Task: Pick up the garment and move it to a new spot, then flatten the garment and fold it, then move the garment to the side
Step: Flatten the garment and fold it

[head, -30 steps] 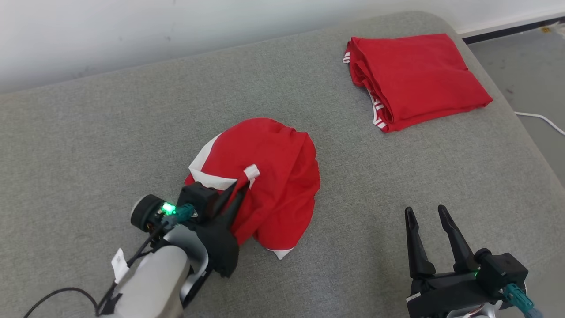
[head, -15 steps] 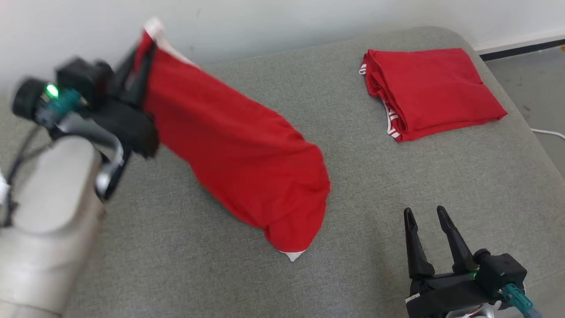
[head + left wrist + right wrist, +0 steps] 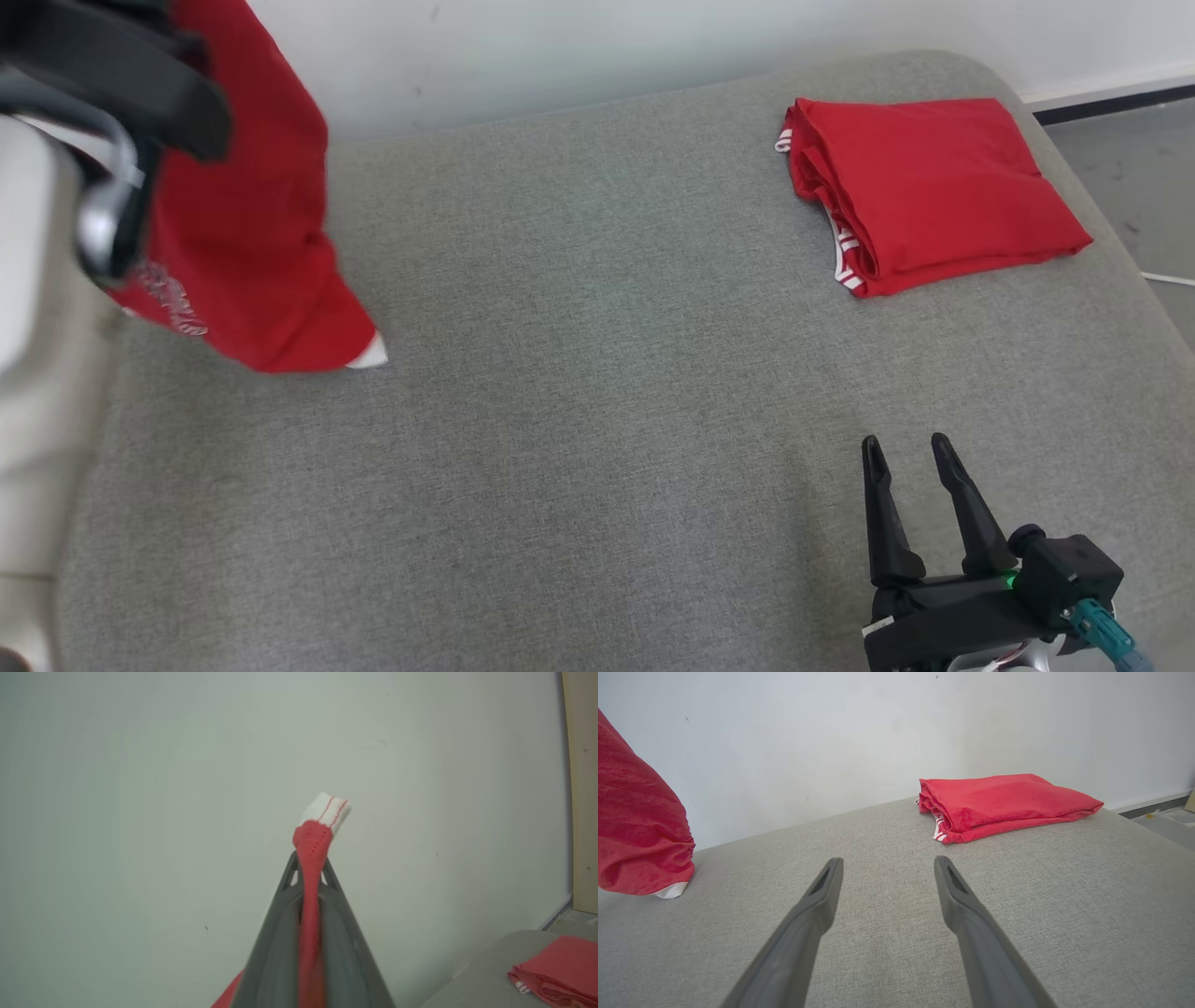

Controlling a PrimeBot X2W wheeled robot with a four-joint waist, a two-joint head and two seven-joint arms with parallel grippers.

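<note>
Pinched shut on its white-trimmed hem (image 3: 327, 809), the left gripper (image 3: 310, 858) dangles the red cloth garment (image 3: 243, 233) vertically at ten o'clock over the grey upholstered cushion (image 3: 597, 420), well apart from the empty, wide-open right gripper (image 3: 904, 444) at five o'clock.

The right gripper (image 3: 904, 443) has two long, dark, tapered fingers (image 3: 882, 523) on a black base (image 3: 943, 625), with a small green light (image 3: 1010, 581) and a teal plug (image 3: 1094, 627). The left arm (image 3: 33, 308) is pale, carrying a silvery bracket (image 3: 98, 224) and, seemingly, black housing (image 3: 131, 75).

The right end effector (image 3: 888, 860), fingers spread, faces a hanging garment (image 3: 640, 826) and folded cloth (image 3: 1004, 800).
</note>
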